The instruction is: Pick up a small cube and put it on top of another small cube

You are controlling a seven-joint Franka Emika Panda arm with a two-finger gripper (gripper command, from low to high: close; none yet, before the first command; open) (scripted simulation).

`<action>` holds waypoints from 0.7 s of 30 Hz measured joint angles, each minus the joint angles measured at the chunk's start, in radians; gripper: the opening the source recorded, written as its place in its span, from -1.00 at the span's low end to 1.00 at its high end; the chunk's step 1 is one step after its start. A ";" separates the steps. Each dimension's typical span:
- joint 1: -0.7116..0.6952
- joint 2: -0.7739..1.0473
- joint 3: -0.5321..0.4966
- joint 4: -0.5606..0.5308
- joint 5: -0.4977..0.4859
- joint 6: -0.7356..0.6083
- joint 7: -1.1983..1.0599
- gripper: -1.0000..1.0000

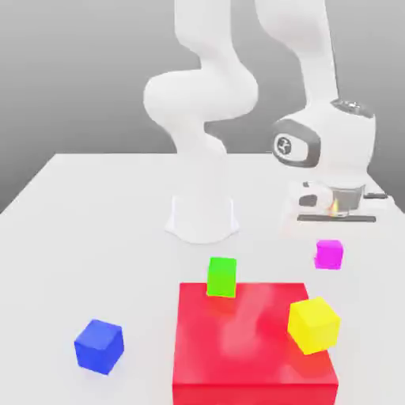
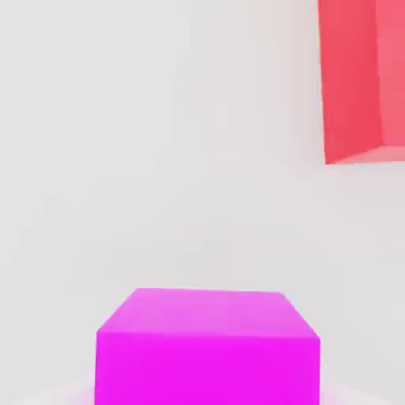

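Magenta cube sits on the white tabletop at the right of the exterior view, just off the upper right corner of the big red block, and the gripper's fingers hold it. In the hand view the same cube fills the lower middle of the frame, with bare tabletop all round it. The gripper hangs right over it, fingers closed on it. So the cube is already grasped, by the look of things. The rest is left to do: carry the cube, set it down on another cube. Candidates stand close by: the green cube at the red block's far edge, and the yellow cube tilted at its right side. The blue cube waits well apart at the lower left. Nothing is stacked yet.
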State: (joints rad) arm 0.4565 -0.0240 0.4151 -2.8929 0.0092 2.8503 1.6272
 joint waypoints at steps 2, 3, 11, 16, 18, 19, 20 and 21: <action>-0.007 0.010 -0.029 0.057 -0.046 -0.068 -0.011 -1.00; -0.024 0.016 -0.047 0.088 -0.072 -0.103 -0.018 -1.00; -0.202 0.074 -0.163 0.341 -0.304 -0.382 -0.067 -1.00; -0.385 0.078 -0.248 0.372 -0.276 -0.394 -0.167 -1.00; -0.461 0.076 -0.280 0.373 -0.250 -0.384 -0.213 -1.00; -0.499 0.075 -0.297 0.374 -0.237 -0.379 -0.236 -1.00; -0.533 0.074 -0.317 0.374 -0.224 -0.373 -0.258 -1.00; -0.572 0.073 -0.333 0.374 -0.210 -0.368 -0.281 -1.00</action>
State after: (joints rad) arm -0.1152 0.0490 0.0819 -2.5185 -0.2008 2.4825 1.3458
